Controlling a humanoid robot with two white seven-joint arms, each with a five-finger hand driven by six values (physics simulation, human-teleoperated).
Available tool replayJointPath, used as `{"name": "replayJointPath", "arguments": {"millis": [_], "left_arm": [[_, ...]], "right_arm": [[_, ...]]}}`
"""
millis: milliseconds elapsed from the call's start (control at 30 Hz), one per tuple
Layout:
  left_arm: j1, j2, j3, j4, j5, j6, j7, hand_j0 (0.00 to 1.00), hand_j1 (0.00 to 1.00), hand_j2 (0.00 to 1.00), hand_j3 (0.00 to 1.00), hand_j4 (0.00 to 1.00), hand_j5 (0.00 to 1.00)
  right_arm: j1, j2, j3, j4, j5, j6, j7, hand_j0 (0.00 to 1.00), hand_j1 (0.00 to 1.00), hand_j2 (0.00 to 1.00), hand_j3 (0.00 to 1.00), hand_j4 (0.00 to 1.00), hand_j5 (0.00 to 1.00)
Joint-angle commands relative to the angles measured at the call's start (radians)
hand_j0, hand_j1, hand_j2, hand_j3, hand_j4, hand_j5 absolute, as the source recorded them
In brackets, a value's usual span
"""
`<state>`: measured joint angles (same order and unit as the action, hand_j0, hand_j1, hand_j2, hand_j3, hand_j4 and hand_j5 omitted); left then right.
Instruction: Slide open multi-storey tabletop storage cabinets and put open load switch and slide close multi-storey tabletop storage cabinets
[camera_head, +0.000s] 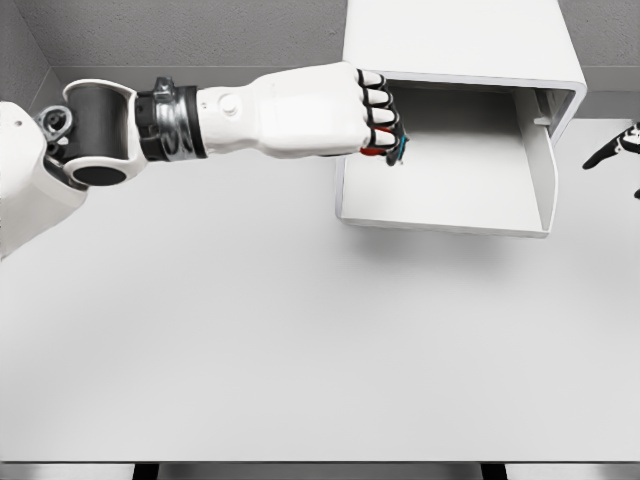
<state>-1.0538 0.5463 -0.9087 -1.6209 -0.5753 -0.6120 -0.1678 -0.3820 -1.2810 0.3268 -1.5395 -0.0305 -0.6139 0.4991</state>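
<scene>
Reaching in from the picture's left, the white left arm stretches across the upper part of the head view, and the left hand (385, 125) sits at the left wall of the pulled-out drawer. Fingers are curled tight, black-tipped knuckles stacked in a column, closed on a small red-and-teal object, the open load switch (388, 148); only slivers of red and teal show under the fingers, so its shape cannot be made out.

White multi-storey tabletop storage cabinet (460, 40) stands at the back of the pale grey bench (300, 340), top centre-right of the view. Its white drawer (445, 200) is slid out toward the camera; the interior floor is visible and bare. The held switch is at the drawer's left edge, over or just inside the rim; cannot tell whether it touches the wall.

Right hand (615, 150) shows only at the right edge, beside the cabinet and apart from it: dark fingers spread loosely, holding nothing.
</scene>
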Motion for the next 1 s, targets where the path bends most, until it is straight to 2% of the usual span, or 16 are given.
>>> {"name": "replayJointPath", "arguments": {"millis": [0, 100, 267, 433, 667, 767, 967], "left_arm": [[-0.002, -0.032, 0.001, 0.029, 0.005, 0.001, -0.015, 0.5, 0.5, 0.5, 0.5, 0.5, 0.5], [-0.006, -0.072, 0.001, 0.065, 0.005, 0.001, -0.036, 0.5, 0.5, 0.5, 0.5, 0.5, 0.5], [-0.015, -0.111, 0.001, 0.107, 0.005, 0.001, -0.055, 0.5, 0.5, 0.5, 0.5, 0.5, 0.5], [-0.023, -0.172, -0.001, 0.165, 0.005, 0.001, -0.087, 0.5, 0.5, 0.5, 0.5, 0.5, 0.5], [-0.032, -0.233, -0.001, 0.2, 0.005, 0.001, -0.122, 0.5, 0.5, 0.5, 0.5, 0.5, 0.5], [-0.035, -0.238, -0.001, 0.214, 0.005, 0.001, -0.122, 0.5, 0.5, 0.5, 0.5, 0.5, 0.5], [-0.051, -0.267, -0.009, 0.253, 0.005, 0.001, -0.136, 0.5, 0.5, 0.5, 0.5, 0.5, 0.5]], "right_arm": [[0.008, -0.003, -0.002, -0.002, 0.04, 0.003, 0.001, 0.72, 0.72, 0.72, 0.72, 0.72, 0.72], [0.069, -0.005, 0.0, -0.054, 0.113, 0.003, 0.001, 0.72, 0.72, 0.72, 0.72, 0.72, 0.72], [0.123, -0.009, 0.0, -0.09, 0.135, 0.003, 0.001, 0.72, 0.72, 0.72, 0.72, 0.72, 0.72], [0.137, -0.021, 0.015, -0.099, 0.175, 0.003, 0.001, 0.72, 0.72, 0.72, 0.72, 0.72, 0.72], [0.164, -0.047, 0.072, -0.212, 0.195, 0.003, 0.001, 0.72, 0.72, 0.72, 0.72, 0.72, 0.72], [0.164, -0.057, 0.083, -0.22, 0.195, 0.003, 0.001, 0.72, 0.72, 0.72, 0.72, 0.72, 0.72], [0.193, -0.032, 0.077, -0.229, 0.208, 0.003, -0.001, 0.72, 0.72, 0.72, 0.72, 0.72, 0.72]]}}
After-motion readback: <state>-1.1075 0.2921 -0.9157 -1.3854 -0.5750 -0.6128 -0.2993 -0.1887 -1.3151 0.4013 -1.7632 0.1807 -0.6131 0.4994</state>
